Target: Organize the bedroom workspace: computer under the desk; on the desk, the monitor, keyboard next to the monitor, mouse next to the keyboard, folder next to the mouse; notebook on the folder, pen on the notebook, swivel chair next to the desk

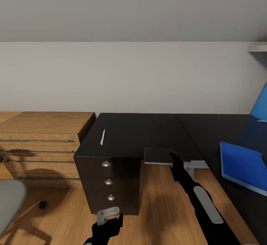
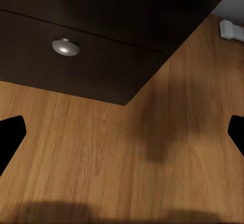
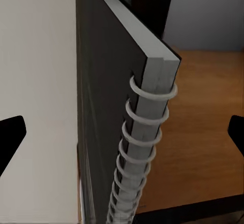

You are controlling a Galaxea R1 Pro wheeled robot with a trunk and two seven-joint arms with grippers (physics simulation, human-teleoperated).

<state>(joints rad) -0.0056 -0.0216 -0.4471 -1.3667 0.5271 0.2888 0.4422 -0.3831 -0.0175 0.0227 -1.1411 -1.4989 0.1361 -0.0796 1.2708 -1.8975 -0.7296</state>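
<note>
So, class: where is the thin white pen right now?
In the head view the thin white pen lies on the glossy black desk, near its left edge, above the black three-drawer unit.

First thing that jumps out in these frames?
The right gripper reaches up to the dark spiral notebook at the front edge of the black desk; the right wrist view shows its wire coil close up between open fingers. A bright blue folder lies on the desk's right wing. A thin white pen lies near the desk's left end, above the drawers.
</note>
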